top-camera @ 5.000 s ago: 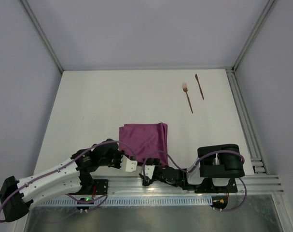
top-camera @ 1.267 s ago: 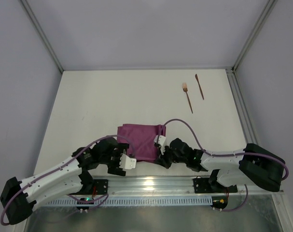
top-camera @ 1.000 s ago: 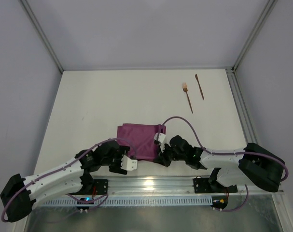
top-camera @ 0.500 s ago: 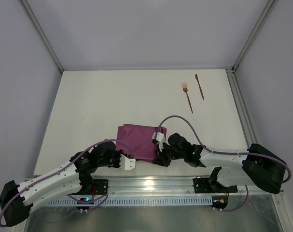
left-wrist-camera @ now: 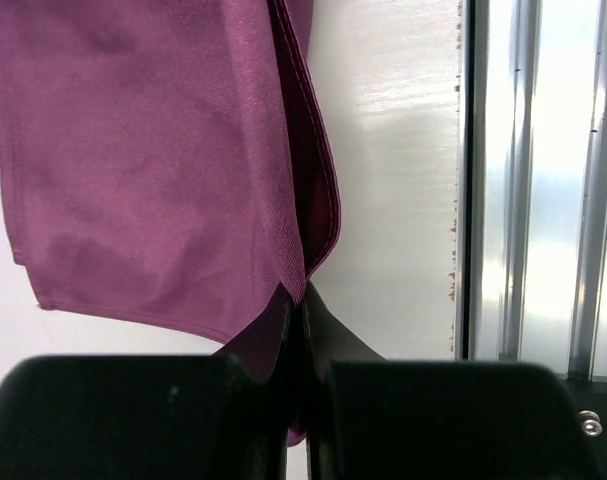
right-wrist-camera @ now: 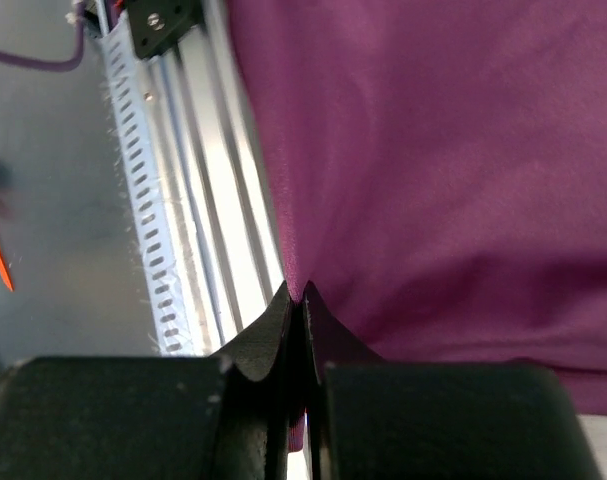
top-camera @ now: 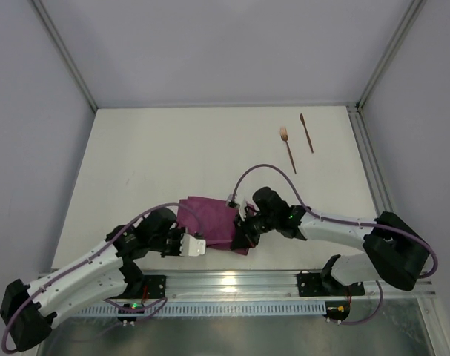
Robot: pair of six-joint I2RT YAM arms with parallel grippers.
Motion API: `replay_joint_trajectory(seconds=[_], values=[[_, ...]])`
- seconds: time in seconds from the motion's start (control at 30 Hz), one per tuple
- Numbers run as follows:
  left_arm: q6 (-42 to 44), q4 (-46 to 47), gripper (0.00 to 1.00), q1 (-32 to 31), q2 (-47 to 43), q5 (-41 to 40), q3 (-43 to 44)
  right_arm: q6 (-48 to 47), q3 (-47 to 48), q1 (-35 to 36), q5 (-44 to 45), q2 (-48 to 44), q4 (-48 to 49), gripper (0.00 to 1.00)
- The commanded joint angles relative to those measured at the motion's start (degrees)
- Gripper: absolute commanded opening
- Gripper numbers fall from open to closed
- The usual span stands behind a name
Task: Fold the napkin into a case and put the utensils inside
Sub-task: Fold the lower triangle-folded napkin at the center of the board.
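- left gripper (top-camera: 197, 246) has its jaws pressed together on the near edge of the napkin (top-camera: 210, 219); the left wrist view shows the left gripper (left-wrist-camera: 295, 300) pinching a fold of purple cloth (left-wrist-camera: 153, 150).
- right gripper (top-camera: 243, 231) is likewise pinched tight on the napkin's near right side; in its own view the tips (right-wrist-camera: 295, 295) bite a ridge of cloth (right-wrist-camera: 433, 150).
- the napkin lies on the near part of the table (top-camera: 173, 156), just beyond the metal rail (top-camera: 284, 282), between the two grippers, with one side lifted a little.
- the fork (top-camera: 288, 148) and knife (top-camera: 307, 133) lie side by side at the far right, well apart from the cloth.
- the cloth looks light, limp and slightly shiny, so it will likely sag and wrinkle rather than hold a crease.
- stacked layers show along one edge, and they may slide over each other.
- best hold, i judge: right at a corner or hem, catching every layer, one gripper on each side.
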Motion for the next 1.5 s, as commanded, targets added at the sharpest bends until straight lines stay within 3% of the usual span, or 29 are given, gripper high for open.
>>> replay_joint_trajectory(seconds=[0.0, 0.07, 0.4, 0.53, 0.6, 0.7, 0.83, 0.97, 1.37, 1.47], values=[[2.4, -2.8, 0.0, 6.1, 5.2, 5.8, 4.2, 0.3, 2.9, -4.0, -5.6, 6.0, -3.1, 0.04], [4.6, -2.9, 0.0, 11.5, 9.7, 8.5, 5.8, 0.6, 3.2, -5.9, -6.9, 7.7, -2.0, 0.04], [9.1, -4.5, 0.1, 19.3, 22.6, 14.2, 12.5, 2.1, 3.0, -12.5, -11.6, 14.1, 4.4, 0.04], [9.4, -4.5, 0.08, 21.3, 25.1, 14.9, 13.4, 1.8, 4.2, -13.2, -11.9, 15.1, 4.4, 0.04], [8.5, -4.1, 0.02, 22.1, 26.3, 15.0, 14.0, 1.4, 5.3, -13.2, -11.4, 15.8, 3.4, 0.04], [7.7, -3.4, 0.0, 22.5, 26.9, 15.7, 14.0, 0.0, 5.6, -13.3, -10.6, 15.9, 2.8, 0.11], [3.9, -0.3, 0.0, 22.7, 25.7, 15.2, 12.5, -1.1, 3.8, -13.2, -10.1, 15.1, 4.0, 0.35], [3.9, -1.1, 0.0, 23.5, 26.2, 17.3, 12.2, -0.9, 1.2, -13.2, -9.2, 13.9, 7.2, 0.46], [2.1, -2.1, 0.0, 25.8, 31.1, 18.3, 14.7, 2.2, -5.0, -10.4, -6.5, 8.5, 17.9, 0.58], [1.2, -1.3, 0.0, 26.4, 32.1, 18.5, 15.3, 0.7, -5.1, -8.6, -4.1, 7.2, 16.7, 0.68]])
